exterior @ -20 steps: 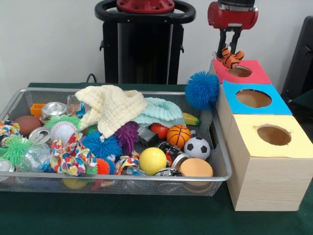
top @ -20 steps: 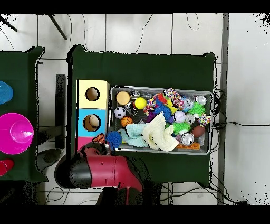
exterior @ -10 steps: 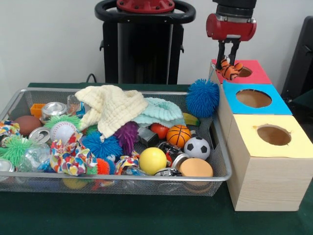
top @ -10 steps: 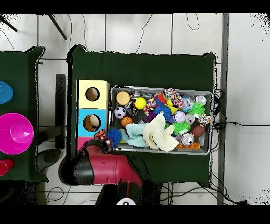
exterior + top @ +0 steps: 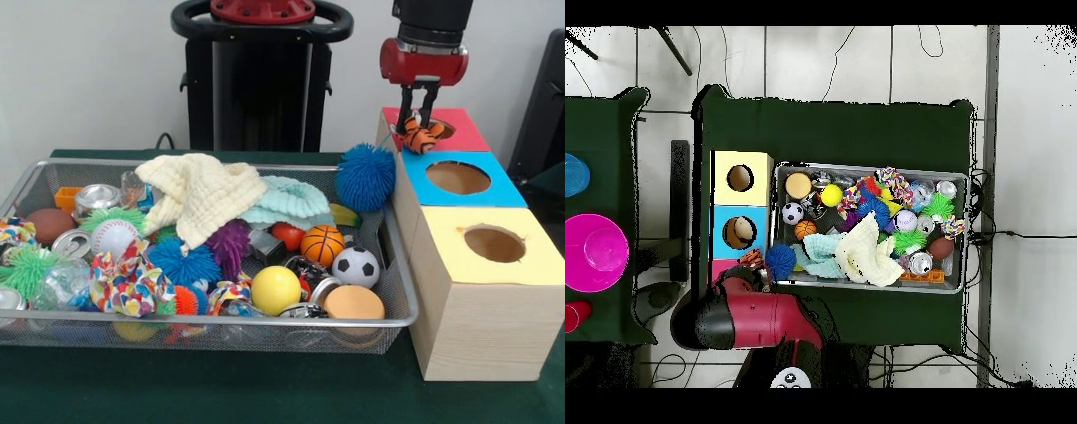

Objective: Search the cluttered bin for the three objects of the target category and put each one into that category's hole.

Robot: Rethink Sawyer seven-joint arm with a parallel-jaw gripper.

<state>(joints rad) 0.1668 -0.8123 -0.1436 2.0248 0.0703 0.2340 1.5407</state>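
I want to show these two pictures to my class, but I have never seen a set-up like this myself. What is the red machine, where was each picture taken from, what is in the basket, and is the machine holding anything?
The red and black machine is a robot arm. Its gripper is the two-fingered claw at its end. One picture is taken from across the table, facing the robot; the other looks straight down from above.

On the green table stands a wire mesh bin full of small things: a basketball, a soccer ball, a yellow ball, spiky rubber balls, drink cans and a cream cloth. Beside it is a wooden box with three round holes, framed in red, blue and yellow.

The gripper is shut on a small orange striped toy tiger, which hangs just above the red hole's near edge. A big blue spiky ball sits at the bin's corner.
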